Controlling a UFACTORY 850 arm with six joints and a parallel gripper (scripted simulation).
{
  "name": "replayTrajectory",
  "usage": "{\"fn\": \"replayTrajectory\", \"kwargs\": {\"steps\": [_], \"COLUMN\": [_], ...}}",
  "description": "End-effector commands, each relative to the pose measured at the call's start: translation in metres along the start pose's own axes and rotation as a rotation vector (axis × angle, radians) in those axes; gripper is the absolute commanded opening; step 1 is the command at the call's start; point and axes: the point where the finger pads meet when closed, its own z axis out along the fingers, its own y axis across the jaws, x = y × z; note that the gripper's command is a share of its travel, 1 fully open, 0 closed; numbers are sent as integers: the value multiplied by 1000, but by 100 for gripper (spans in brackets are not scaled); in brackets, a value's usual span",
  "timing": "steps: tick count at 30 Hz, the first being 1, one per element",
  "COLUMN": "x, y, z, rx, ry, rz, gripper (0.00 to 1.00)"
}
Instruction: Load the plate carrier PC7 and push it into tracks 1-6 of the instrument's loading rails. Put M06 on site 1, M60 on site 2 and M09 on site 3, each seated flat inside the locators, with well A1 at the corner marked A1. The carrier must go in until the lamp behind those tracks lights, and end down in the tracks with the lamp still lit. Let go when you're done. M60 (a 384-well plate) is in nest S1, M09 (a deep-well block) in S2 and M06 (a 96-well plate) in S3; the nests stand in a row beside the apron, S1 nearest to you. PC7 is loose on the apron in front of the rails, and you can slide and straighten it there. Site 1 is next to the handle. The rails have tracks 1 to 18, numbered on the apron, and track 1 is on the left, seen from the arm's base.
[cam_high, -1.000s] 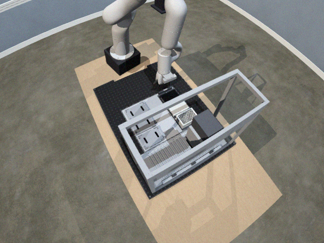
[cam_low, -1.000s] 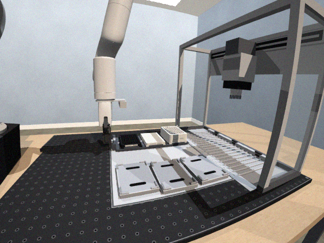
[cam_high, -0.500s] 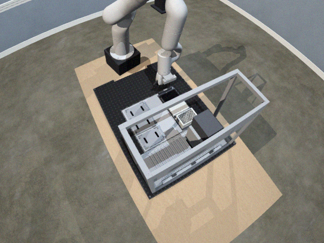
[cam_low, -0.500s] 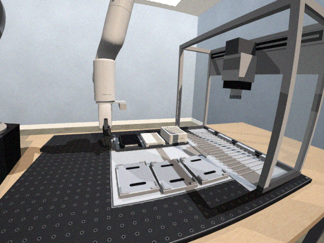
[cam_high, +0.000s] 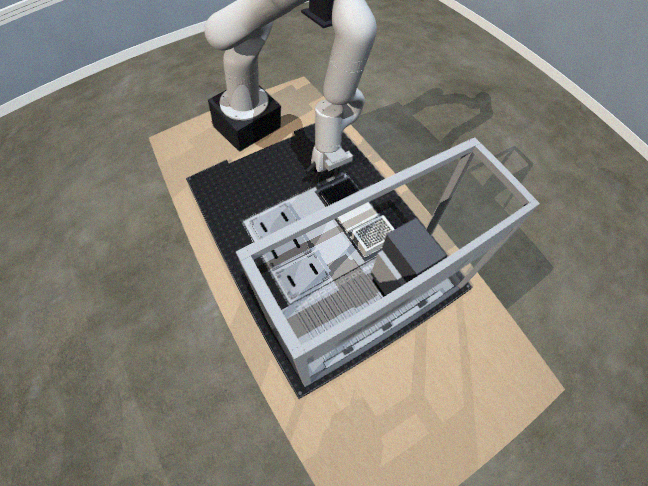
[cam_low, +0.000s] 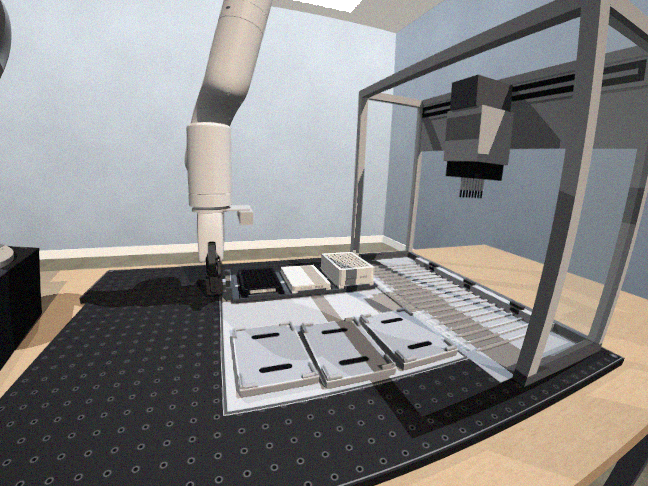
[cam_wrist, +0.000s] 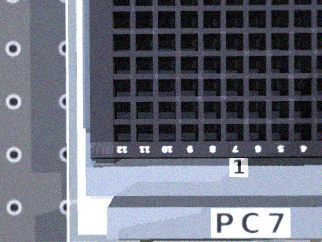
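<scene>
The carrier PC7 (cam_low: 293, 285) lies on the apron in front of the rails; its label shows in the wrist view (cam_wrist: 250, 222). A black 96-well plate (cam_low: 257, 280) sits on site 1, above the mark "1" (cam_wrist: 238, 167). A flat white plate (cam_low: 304, 277) sits on the middle site. A tall white deep-well block (cam_low: 346, 267) sits on the site nearest the rails. My gripper (cam_low: 211, 274) is open and hangs low at the carrier's handle end, just outside the black plate (cam_high: 337, 190). My fingers are out of the wrist view.
Three grey nests (cam_low: 340, 353) stand empty in a row beside the apron. The rails (cam_low: 450, 308) run under the grey instrument frame (cam_low: 570, 209). A pipetting head (cam_low: 478, 130) hangs above the rails. The arm's black base block (cam_high: 244, 117) stands behind the dark perforated plate.
</scene>
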Motion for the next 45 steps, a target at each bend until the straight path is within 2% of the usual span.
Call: {"fn": "replayTrajectory", "kwargs": {"steps": [1,18,45], "x": [1,2,28], "y": [0,0,0], "z": [1,3,3], "rx": [0,0,0], "ry": [1,1,1], "rz": [0,0,0], "gripper": [82,82,82]}}
